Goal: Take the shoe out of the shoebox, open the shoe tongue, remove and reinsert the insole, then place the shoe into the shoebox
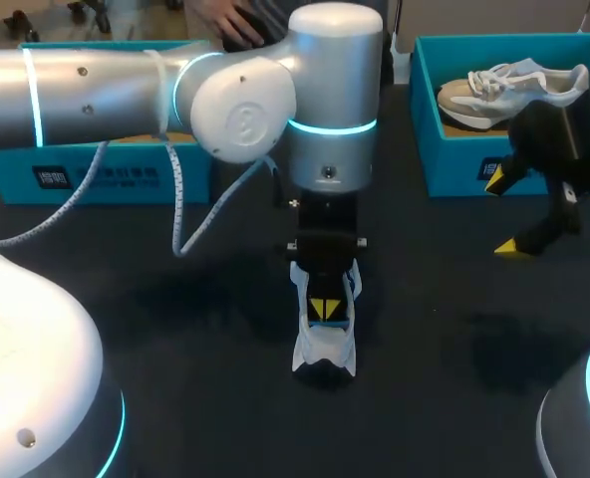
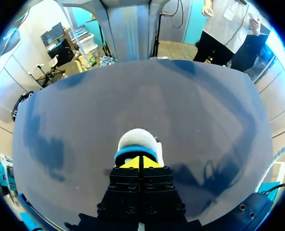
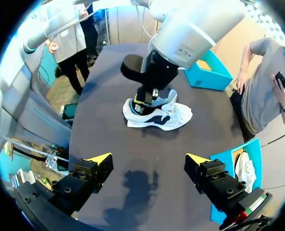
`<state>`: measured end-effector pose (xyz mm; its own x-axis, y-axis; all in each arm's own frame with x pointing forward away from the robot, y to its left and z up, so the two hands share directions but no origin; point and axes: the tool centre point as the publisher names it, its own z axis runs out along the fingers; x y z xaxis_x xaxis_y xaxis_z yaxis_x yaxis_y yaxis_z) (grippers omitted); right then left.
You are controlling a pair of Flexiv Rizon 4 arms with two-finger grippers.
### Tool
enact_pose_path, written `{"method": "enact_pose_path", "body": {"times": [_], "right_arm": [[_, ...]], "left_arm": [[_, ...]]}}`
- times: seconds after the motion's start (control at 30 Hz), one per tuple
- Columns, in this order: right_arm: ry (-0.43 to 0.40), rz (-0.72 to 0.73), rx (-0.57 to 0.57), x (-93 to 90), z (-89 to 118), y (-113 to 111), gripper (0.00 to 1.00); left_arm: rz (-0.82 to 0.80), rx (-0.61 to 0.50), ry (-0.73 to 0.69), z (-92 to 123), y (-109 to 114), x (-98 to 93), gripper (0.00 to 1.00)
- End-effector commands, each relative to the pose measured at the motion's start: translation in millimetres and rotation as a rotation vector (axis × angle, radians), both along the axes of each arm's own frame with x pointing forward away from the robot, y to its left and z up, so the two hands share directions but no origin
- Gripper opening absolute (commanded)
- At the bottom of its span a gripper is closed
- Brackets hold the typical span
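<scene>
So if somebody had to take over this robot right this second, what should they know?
Left gripper: shut, tips down in the opening of the white shoe; I cannot tell what it pinches, if anything.
Right gripper: open, empty, hovering beside the right shoebox, which holds a second shoe.
Done: the white shoe is out, standing on the table.
Left: insole out and back in (no loose insole in sight), then the shoe into the box.

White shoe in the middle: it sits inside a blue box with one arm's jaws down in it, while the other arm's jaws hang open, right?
Not quite. The white shoe lies on the bare table, outside the blue boxes; the head view shows it. The rest holds.
</scene>
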<state>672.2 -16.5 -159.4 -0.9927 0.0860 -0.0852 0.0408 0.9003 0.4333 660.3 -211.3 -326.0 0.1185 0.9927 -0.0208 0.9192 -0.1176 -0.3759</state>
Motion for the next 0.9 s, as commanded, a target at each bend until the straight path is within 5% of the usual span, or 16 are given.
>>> {"method": "enact_pose_path", "body": {"times": [0.03,0.7,0.9], "right_arm": [[0.004,0.000,-0.004,2.7,-1,2,1.00],[0.004,0.000,-0.004,2.7,-1,2,1.00],[0.004,0.000,-0.004,2.7,-1,2,1.00]], "left_arm": [[-0.008,0.005,0.007,-16,-6,-3.7,0.00],[0.002,0.019,0.013,-74,-2,-10.5,0.00],[0.009,0.014,-0.006,-71,1,-10.2,0.00]]}}
